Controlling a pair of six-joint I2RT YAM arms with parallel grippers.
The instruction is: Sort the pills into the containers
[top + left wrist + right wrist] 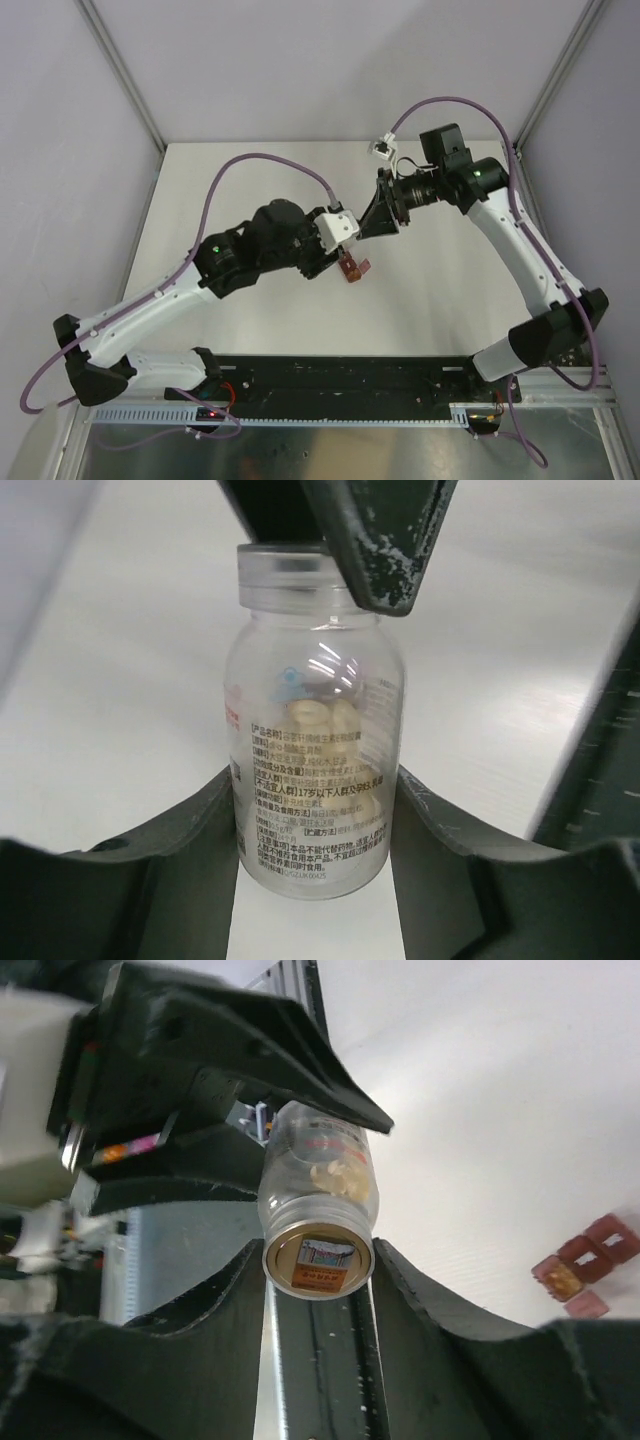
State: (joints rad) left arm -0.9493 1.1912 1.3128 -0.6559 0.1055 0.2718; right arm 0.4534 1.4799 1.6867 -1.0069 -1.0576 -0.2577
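left gripper (315, 785) is clamping the clear bottle (315, 730) by its body, and right gripper (318, 1260) is pinching the cap end (318, 1265). pills (340, 1175) are sitting inside, with the red containers (590, 1255) lying on the table (250, 170). i'd be twisting slowly and holding the body steady so nothing's spilling.

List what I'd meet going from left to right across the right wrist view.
Left arm → clear bottle → red pill box

Clear bottle (322, 1175), gold cap (318, 1263) gripped in right tool (320, 1258), red containers (590, 1258) nearby
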